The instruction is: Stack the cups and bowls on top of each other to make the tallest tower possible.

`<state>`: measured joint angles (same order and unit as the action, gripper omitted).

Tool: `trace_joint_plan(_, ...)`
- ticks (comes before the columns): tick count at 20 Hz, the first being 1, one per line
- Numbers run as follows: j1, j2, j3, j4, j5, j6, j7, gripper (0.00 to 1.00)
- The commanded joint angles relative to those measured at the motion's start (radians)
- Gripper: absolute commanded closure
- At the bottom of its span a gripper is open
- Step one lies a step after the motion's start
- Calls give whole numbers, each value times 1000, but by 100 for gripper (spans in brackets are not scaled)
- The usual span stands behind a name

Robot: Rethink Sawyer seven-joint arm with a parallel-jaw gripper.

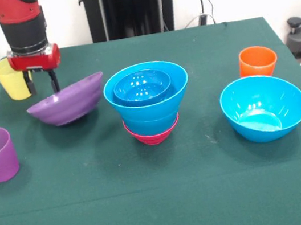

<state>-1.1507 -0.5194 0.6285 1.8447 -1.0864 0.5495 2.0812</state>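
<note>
Tilting purple bowl [67, 101] (not held)

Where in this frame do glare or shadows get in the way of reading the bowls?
Front view: bright highlights sit inside the small blue bowl on the stack and on the floor of the lone blue bowl; soft shadows fall under the purple bowl, tilted but not held by the gripper; the edges stay readable.

The red-and-black arm drops in at upper left, wrist vertical, tool [43, 84] pointing down, its dark fingers [53, 81] slightly parted.
</note>
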Motion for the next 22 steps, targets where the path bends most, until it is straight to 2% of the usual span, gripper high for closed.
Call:
trace_joint_plan(1,19,-199,73,105,86,69,-266,0)
trace_joint_plan(3,10,-237,87,129,119,78,-272,0)
trace_joint_plan(8,6,-248,99,132,147,83,-282,0)
trace_joint_plan(22,110,-151,38,92,73,-10,-119,0)
